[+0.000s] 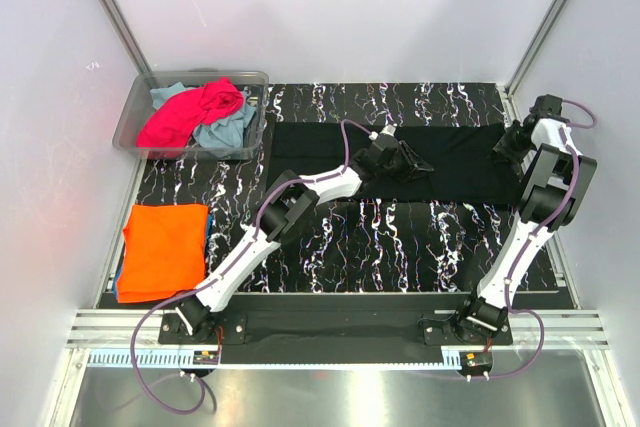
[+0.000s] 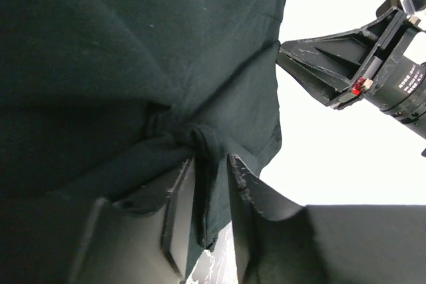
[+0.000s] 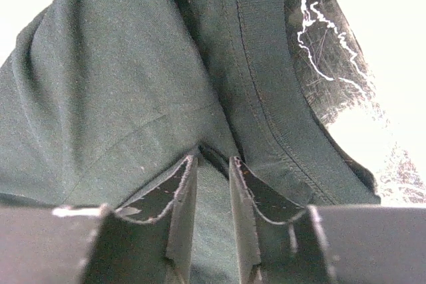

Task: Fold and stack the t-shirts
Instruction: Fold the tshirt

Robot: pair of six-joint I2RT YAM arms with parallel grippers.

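Observation:
A large black t-shirt (image 1: 455,159) lies spread across the far half of the marbled mat. My left gripper (image 1: 400,161) is shut on a bunched fold of it near its middle; the pinched cloth (image 2: 210,164) hangs between the fingers in the left wrist view. My right gripper (image 1: 507,147) is shut on the shirt's right edge, with cloth (image 3: 213,184) between the fingers beside a stitched hem (image 3: 266,98). A folded orange t-shirt (image 1: 165,247) lies at the left on a light blue one (image 1: 118,287). A magenta-pink t-shirt (image 1: 190,112) and a teal-blue one (image 1: 230,130) lie in the bin.
A clear plastic bin (image 1: 135,112) stands at the far left corner. The black marbled mat (image 1: 400,247) covers the table. Metal frame posts and white walls close in the sides. My right gripper also shows in the left wrist view (image 2: 286,54).

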